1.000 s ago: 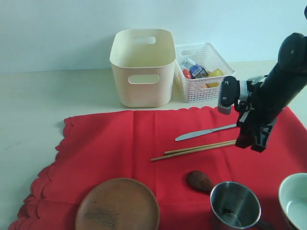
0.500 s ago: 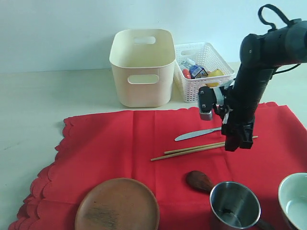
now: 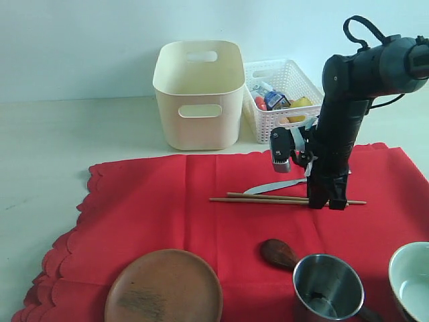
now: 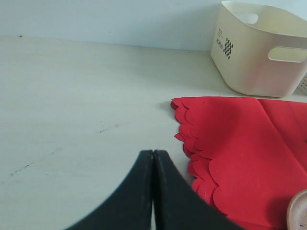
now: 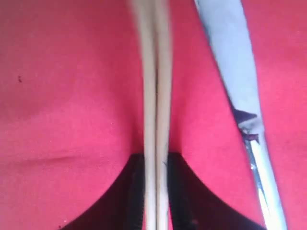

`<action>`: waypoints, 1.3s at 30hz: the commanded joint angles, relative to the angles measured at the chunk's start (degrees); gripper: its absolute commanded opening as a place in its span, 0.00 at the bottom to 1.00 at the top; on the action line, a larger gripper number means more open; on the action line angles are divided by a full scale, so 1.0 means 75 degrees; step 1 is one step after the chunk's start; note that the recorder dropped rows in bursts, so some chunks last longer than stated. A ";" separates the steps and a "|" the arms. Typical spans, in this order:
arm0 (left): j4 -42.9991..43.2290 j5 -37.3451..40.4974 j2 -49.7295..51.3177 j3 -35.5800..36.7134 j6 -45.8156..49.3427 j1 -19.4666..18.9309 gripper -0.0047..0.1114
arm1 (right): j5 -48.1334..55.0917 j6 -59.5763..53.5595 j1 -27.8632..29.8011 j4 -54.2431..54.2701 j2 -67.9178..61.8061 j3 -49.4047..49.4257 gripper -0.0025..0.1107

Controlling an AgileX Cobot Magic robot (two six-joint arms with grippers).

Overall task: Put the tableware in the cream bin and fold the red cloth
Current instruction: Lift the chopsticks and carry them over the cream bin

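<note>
My right gripper (image 3: 328,201) (image 5: 156,155) points down on the red cloth (image 3: 167,201) (image 5: 72,96), its two fingers pressed on either side of the light wooden chopsticks (image 3: 268,198) (image 5: 156,96). The silver knife (image 3: 268,188) (image 5: 230,57) lies just behind them. Near the front edge are the brown plate (image 3: 164,288), dark spoon (image 3: 278,253), steel cup (image 3: 328,288) and pale bowl (image 3: 412,278). The cream bin (image 3: 199,94) (image 4: 259,52) stands behind the cloth. My left gripper (image 4: 153,152) is shut and empty over bare table beside the cloth's scalloped edge (image 4: 240,143).
A white lattice basket (image 3: 285,100) holding toy foods and a small carton stands right of the cream bin. Pale tabletop (image 3: 53,147) lies left of the cloth and behind it. A wall runs along the back.
My right gripper has moved left and down onto the chopsticks and closed on them. The chopsticks have swung from slanted to nearly level. The left gripper has not changed.
</note>
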State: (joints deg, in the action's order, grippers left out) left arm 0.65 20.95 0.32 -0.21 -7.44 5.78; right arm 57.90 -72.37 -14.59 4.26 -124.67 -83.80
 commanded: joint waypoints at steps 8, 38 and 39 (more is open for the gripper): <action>0.0013 -0.0058 -0.0043 0.0028 -0.0013 -0.0021 0.04 | 0.0576 0.0088 -0.0014 -0.0523 0.0151 -0.0009 0.02; 0.0013 -0.0058 -0.0043 0.0028 -0.0013 -0.0021 0.04 | 0.0973 -0.0064 -0.0014 0.4981 0.1864 0.0008 0.02; 0.0013 -0.0058 -0.0043 0.0028 -0.0013 -0.0021 0.04 | 0.0921 -0.0064 -0.0014 0.5183 0.1864 0.0008 0.02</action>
State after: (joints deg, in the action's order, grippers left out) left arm 0.65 20.95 0.32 -0.21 -7.44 5.78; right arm 65.59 -72.32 -14.59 39.37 -111.40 -83.80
